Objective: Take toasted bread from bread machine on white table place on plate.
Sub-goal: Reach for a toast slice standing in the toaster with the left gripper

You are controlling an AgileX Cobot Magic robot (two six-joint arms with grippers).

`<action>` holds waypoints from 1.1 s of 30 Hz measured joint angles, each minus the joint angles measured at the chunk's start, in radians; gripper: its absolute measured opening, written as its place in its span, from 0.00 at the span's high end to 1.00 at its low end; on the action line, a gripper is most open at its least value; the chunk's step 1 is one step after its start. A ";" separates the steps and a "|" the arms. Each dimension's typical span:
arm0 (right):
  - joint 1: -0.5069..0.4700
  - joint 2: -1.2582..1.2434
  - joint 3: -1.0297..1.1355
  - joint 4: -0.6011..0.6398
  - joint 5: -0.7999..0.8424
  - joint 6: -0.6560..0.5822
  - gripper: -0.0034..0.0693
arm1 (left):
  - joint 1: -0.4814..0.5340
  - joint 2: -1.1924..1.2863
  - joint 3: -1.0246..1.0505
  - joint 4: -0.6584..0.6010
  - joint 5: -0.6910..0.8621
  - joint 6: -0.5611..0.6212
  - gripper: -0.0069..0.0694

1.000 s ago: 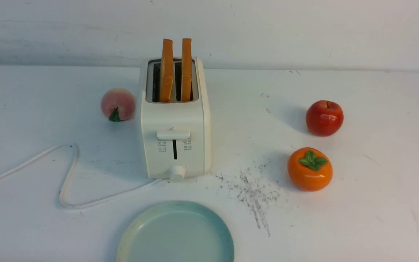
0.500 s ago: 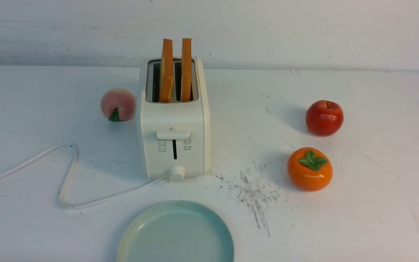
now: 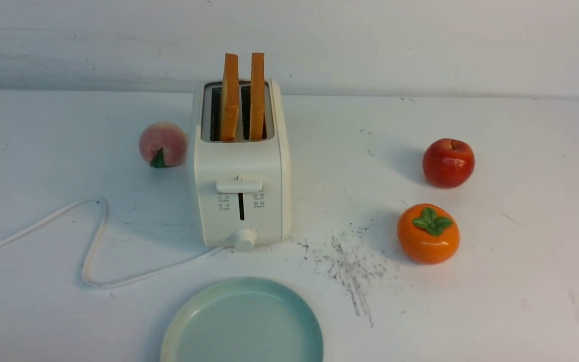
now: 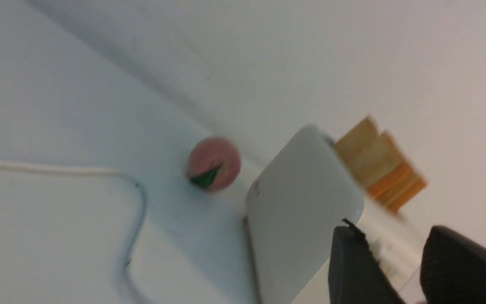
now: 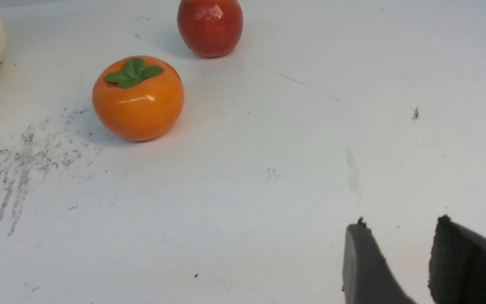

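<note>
Two slices of toasted bread stand upright in the slots of the bread machine, mid-bench toward the far edge of the white table. The plate lies at the near edge, apart from the machine. A peach sits just beside the machine. An apple and a persimmon sit well apart toward the right edge, and the cord loops toward the left edge. The left gripper and right gripper have their fingers apart and hold nothing.

1. No displacement is being registered in the front view: the toasted bread, the bread machine and the plate are being shown exactly where they are shown in the earlier pictures.
2. The left gripper and the right gripper are being shown in wrist views only; any change there cannot be told.
</note>
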 joint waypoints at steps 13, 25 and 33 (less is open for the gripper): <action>0.000 0.000 0.006 0.409 -0.323 0.248 0.62 | 0.000 0.030 -0.379 0.342 0.076 -0.409 0.93; 0.000 0.000 0.006 0.561 -0.540 0.311 0.62 | 0.000 0.683 -1.003 0.365 1.140 -0.126 0.93; 0.042 0.010 -0.175 0.486 -0.159 0.293 0.70 | 0.000 0.931 -1.008 0.015 1.091 0.204 0.93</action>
